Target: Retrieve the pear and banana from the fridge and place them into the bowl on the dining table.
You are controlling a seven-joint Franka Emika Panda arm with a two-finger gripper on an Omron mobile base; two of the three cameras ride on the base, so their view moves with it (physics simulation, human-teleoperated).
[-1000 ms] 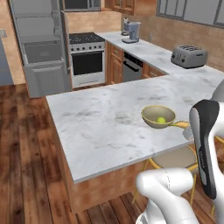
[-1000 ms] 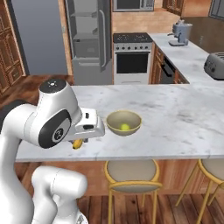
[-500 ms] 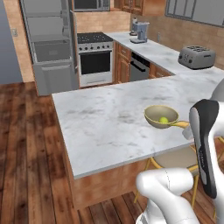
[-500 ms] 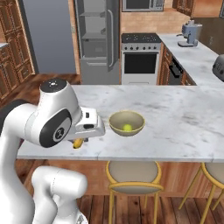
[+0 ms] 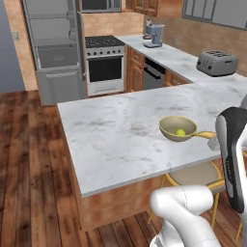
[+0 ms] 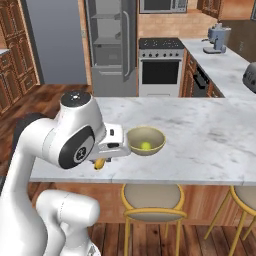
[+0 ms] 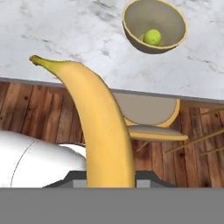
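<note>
The main risk, as I judge it, is an early release: the banana (image 7: 101, 127) juts out from the end effector (image 6: 100, 161) over the near edge of the desk (image 5: 116, 140), and in the hand view most of its length lies over wooden floor and a stool (image 7: 148, 118) rather than over marble, so letting go here would drop it to the floor. A second risk is the banana's tip striking the bowl's rim on the way in and nudging or tipping the bowl (image 6: 145, 140), since the fruit sticks out well past the end effector and the bowl sits near the desk edge. In the right base view the end effector sits low at the front edge of the desk, just left of the bowl, clamped on the banana, a bit of yellow showing beneath it. The arm is folded tightly, its big wrist joint close to the desk and the forearm running level toward the bowl. The pear (image 7: 152, 37) already lies inside the bowl. Further back, the fridge (image 5: 53, 53) stands open against the far wall
</note>
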